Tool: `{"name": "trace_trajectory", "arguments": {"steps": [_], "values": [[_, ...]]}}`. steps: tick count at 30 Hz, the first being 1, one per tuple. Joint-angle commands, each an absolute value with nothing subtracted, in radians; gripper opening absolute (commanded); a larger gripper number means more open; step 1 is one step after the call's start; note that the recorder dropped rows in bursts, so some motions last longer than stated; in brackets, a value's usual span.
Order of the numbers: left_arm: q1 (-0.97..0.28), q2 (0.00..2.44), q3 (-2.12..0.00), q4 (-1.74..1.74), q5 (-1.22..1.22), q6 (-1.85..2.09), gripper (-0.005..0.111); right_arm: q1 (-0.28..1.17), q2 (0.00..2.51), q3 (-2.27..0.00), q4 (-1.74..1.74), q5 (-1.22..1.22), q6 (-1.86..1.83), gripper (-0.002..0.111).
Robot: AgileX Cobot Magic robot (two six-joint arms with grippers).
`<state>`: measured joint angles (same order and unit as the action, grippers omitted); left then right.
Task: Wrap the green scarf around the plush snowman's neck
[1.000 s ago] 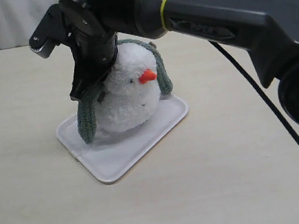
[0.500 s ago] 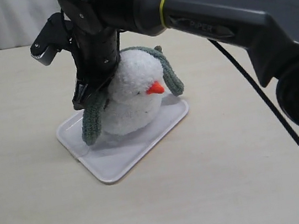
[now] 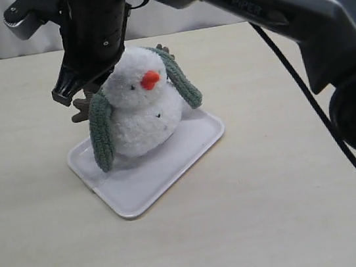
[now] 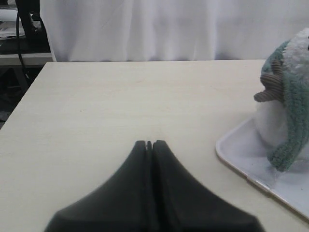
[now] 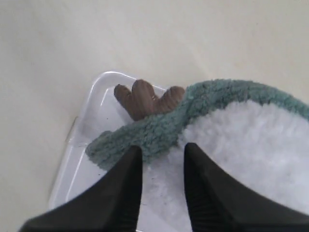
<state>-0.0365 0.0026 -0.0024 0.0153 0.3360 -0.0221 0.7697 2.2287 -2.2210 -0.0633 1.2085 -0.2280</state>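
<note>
R claw [image 5: 161, 157] apart at green scarf [image 3: 102, 134] draped on plush snowman [image 3: 139, 116] in tray [image 3: 143, 191]; L claw [image 4: 149, 144] together over bench [image 4: 120, 96].

Green scarf [image 3: 102, 134]: we see muted sage-green, ribbed.
Plush snowman [image 3: 142, 122]: we see white, orange nose [image 3: 150, 79], brown twig arm [image 3: 82, 111].
Tray [image 3: 139, 190]: white.

The left pincer [image 4: 149, 143] is held well above the pale worktop [image 4: 120, 96], its two dark fingers pressed together with no gap and nothing between them. Well apart from it, at the frame's edge, the plush snowman [image 4: 268, 122] stands on a white tray [image 4: 236, 154], partly cut off. The green scarf [image 4: 292, 111] hangs down its side, just beside a brown twig arm [image 4: 270, 92], and a white curtain [image 4: 169, 29] closes the background.
</note>
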Motion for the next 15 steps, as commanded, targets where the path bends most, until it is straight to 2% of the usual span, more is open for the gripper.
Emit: {"name": "trace_trajectory", "arguments": {"steps": [1,4,6,10,15], "values": [[-0.035,0.0,0.0,0.014,0.324,-0.028,0.0,0.769,2.215,-2.198,-0.009,1.221,-0.166,0.04],[-0.035,0.0,0.0,0.014,0.324,-0.028,0.0,0.769,2.215,-2.173,0.0,1.221,-0.096,0.056],[-0.035,0.0,0.0,0.014,0.324,-0.028,0.0,0.77,2.215,-2.147,0.005,1.221,-0.056,0.062],[-0.035,0.0,0.0,0.014,0.324,-0.028,0.0,0.804,2.215,-2.074,0.048,1.221,-0.046,0.062],[-0.035,0.0,0.0,0.014,0.324,-0.028,0.0,0.855,2.218,-2.012,-0.098,1.21,0.074,0.062]]}}
